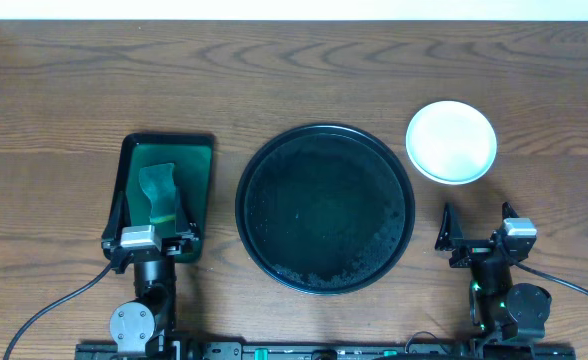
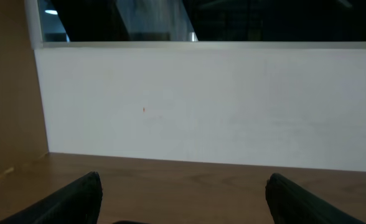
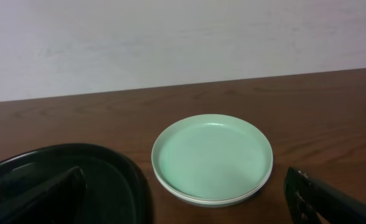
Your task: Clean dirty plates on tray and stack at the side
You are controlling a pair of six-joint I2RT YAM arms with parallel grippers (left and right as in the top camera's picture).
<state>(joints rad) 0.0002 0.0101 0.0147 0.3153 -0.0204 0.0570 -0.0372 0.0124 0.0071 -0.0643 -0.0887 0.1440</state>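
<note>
Tray (image 1: 324,208) empty, plates (image 1: 451,142) stacked on the table (image 1: 274,80) just right of it. Your left tool (image 2: 183,205) and right tool (image 3: 189,199) gape wide, holding nothing. Looks finished; you only need to park.

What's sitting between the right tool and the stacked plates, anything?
Nothing visible. The right tool is open, with bare table between it and the plates; the tray lies off to the left of that path.
</note>
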